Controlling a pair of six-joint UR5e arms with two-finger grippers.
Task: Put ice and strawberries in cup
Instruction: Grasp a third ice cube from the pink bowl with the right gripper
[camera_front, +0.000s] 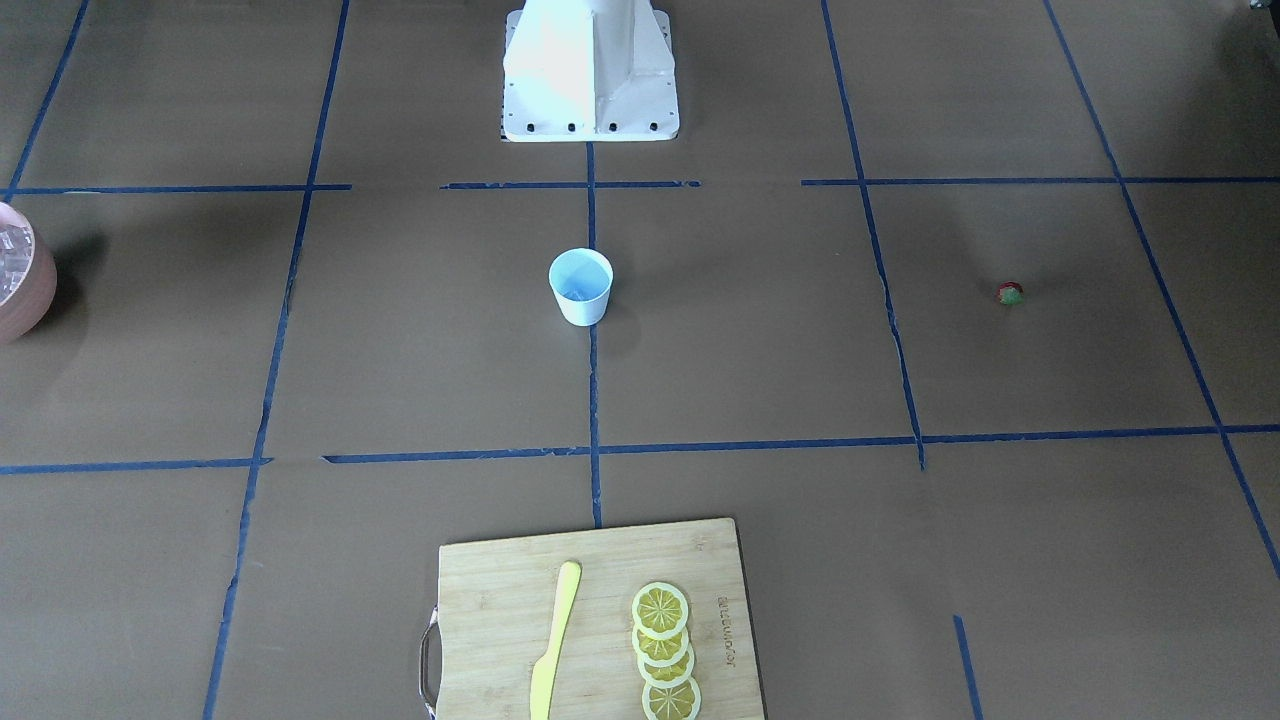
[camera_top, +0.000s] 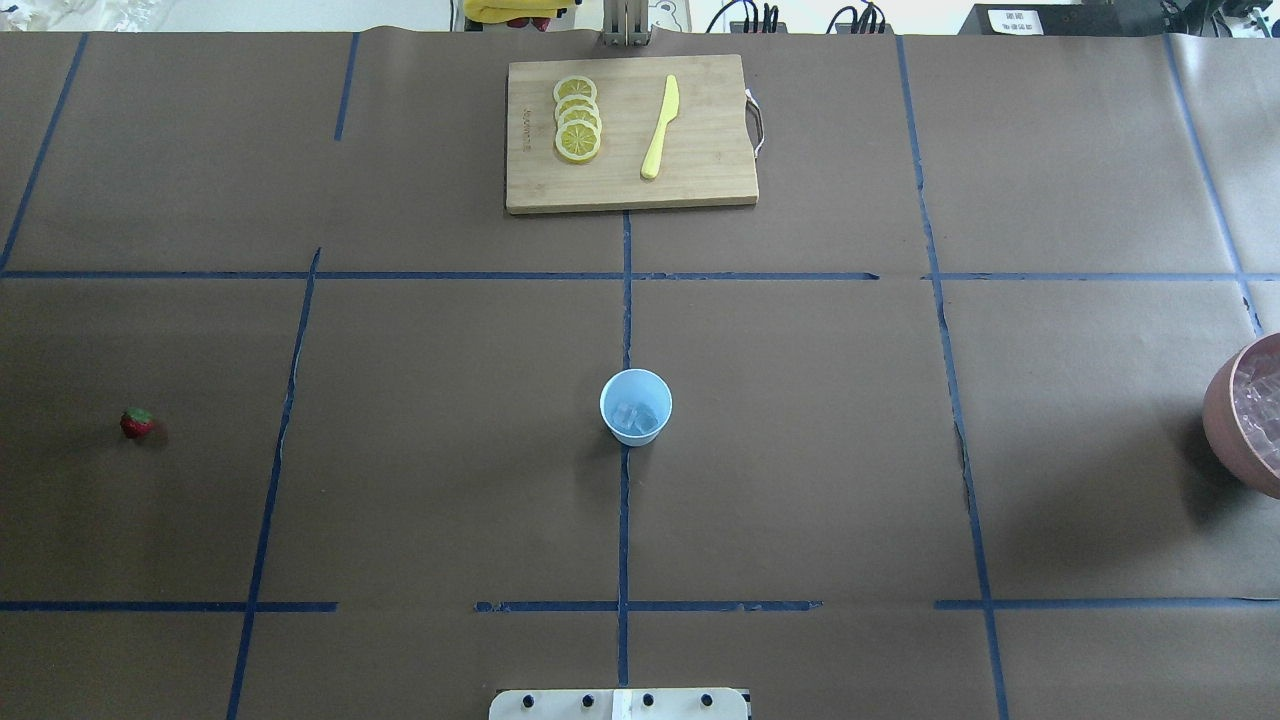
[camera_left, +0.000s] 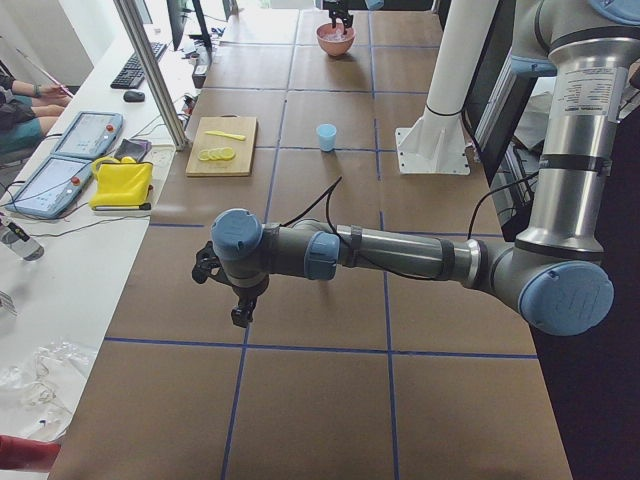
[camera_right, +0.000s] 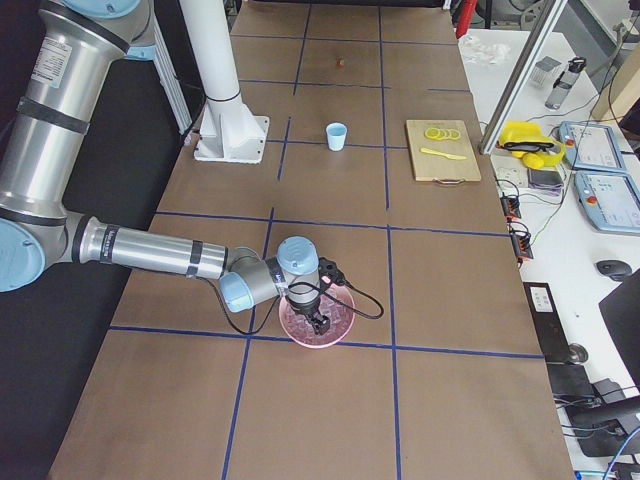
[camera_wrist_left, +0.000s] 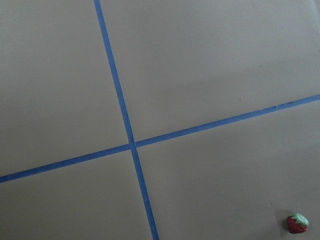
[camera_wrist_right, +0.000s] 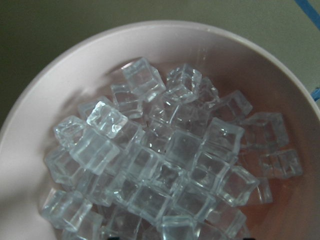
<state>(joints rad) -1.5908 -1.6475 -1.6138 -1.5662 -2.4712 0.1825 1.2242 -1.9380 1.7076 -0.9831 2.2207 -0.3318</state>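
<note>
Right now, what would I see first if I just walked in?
The heap of glassy ice filling the pink bowl at the table's end on the robot's right. Then the small light-blue cup alone in the table's middle, with some cubes inside, and one tiny red strawberry lying by itself far out on the robot's left.

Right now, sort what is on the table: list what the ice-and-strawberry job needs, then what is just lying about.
For the job:
cup
ice
strawberry
pink bowl, which holds the ice

Lying about:
cutting board
lemon slices
yellow knife
</note>
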